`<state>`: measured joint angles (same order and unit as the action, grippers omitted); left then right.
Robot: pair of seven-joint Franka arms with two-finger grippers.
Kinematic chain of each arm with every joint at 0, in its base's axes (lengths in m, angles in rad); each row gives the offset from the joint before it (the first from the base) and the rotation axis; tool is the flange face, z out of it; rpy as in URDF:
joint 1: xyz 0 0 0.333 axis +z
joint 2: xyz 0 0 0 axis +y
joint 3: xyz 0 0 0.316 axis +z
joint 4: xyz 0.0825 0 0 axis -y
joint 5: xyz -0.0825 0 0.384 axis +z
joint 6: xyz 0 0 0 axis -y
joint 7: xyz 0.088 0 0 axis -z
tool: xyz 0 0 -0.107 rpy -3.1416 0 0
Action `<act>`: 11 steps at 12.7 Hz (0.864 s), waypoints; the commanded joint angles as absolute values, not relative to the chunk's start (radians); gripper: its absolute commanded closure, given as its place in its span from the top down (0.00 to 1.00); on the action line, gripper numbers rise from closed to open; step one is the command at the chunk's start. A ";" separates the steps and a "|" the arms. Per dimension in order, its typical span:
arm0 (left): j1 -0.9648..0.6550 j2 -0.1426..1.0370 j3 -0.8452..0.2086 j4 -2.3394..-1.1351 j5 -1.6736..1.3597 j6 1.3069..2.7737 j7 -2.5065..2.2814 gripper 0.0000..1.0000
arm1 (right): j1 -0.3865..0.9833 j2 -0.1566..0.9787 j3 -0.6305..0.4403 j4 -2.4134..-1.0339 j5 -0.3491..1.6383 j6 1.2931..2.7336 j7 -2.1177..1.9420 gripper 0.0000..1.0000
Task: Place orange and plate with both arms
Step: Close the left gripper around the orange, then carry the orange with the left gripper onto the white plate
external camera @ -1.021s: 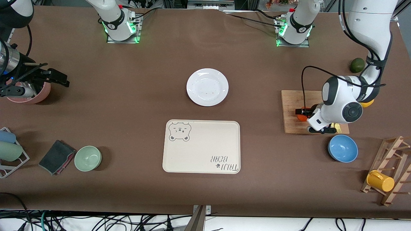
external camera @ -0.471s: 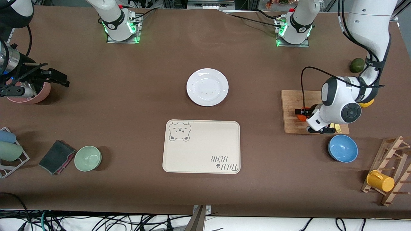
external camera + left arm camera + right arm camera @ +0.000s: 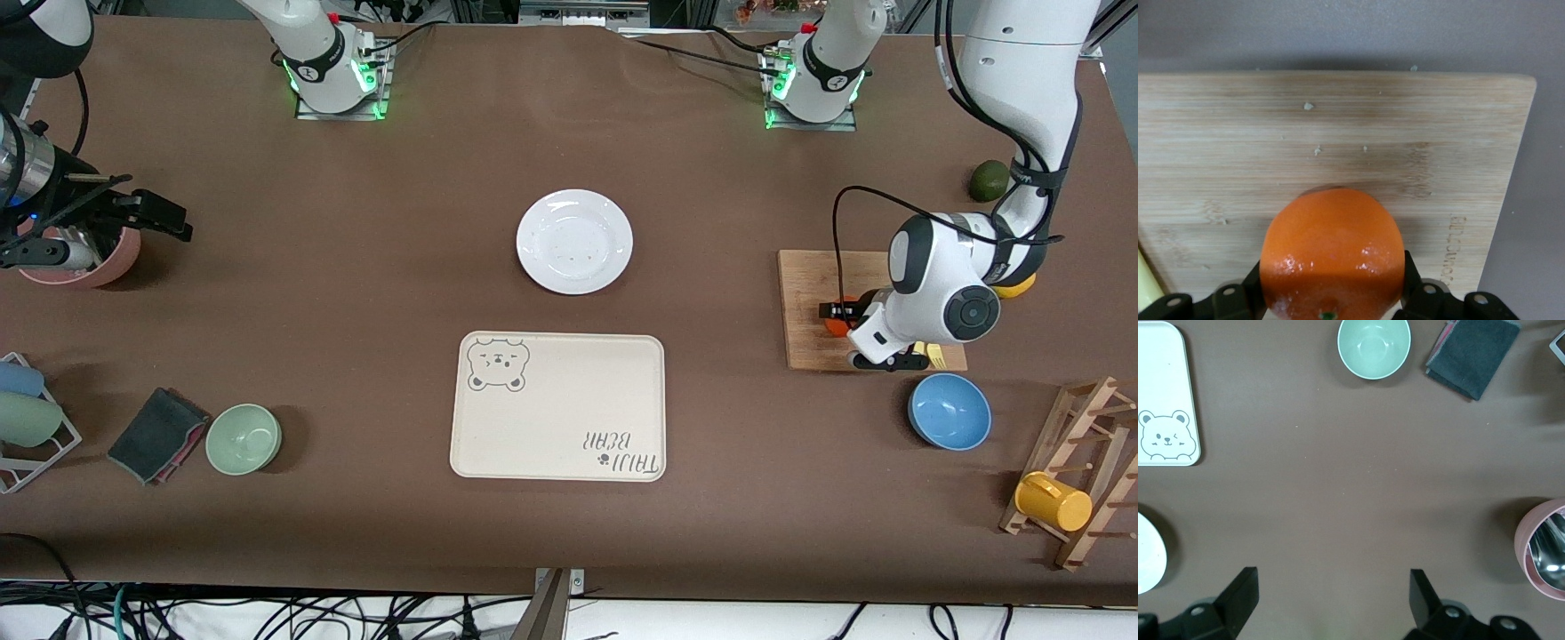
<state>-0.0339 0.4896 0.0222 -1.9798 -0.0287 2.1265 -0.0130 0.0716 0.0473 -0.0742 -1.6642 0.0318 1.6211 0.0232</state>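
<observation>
The orange (image 3: pixel 1331 250) sits on the wooden cutting board (image 3: pixel 1338 133) toward the left arm's end of the table. My left gripper (image 3: pixel 1333 293) is shut on it, one black finger pressed against each side. In the front view only a sliver of the orange (image 3: pixel 832 325) shows under the left gripper (image 3: pixel 837 313). The white plate (image 3: pixel 574 241) lies bare at the table's middle; its rim (image 3: pixel 1148 553) shows in the right wrist view. My right gripper (image 3: pixel 1333 597) waits open over the brown table, beside a pink cup (image 3: pixel 89 262), with nothing between its fingers.
A cream bear tray (image 3: pixel 557 406) lies nearer the front camera than the plate. A blue bowl (image 3: pixel 949 411), a yellow fruit (image 3: pixel 1016 287), a green fruit (image 3: pixel 989 180) and a wooden rack with a yellow mug (image 3: pixel 1053 502) surround the board. A green bowl (image 3: pixel 244 438) and grey cloth (image 3: pixel 158 434) lie toward the right arm's end.
My left gripper has closed from open onto the orange on the board. The right arm has not moved.
</observation>
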 commanded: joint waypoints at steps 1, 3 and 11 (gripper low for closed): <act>-0.049 0.489 0.023 -1.957 -0.054 2.114 -0.028 0.45 | 0.067 0.041 -0.075 -1.667 0.048 1.609 0.008 1.00; -0.052 0.483 0.002 -1.948 -0.055 2.111 -0.040 0.46 | 0.067 0.041 -0.075 -1.667 0.048 1.609 0.008 1.00; -0.107 0.482 -0.274 -1.931 -0.190 2.115 -0.410 0.47 | 0.067 0.041 -0.075 -1.667 0.048 1.608 0.006 1.00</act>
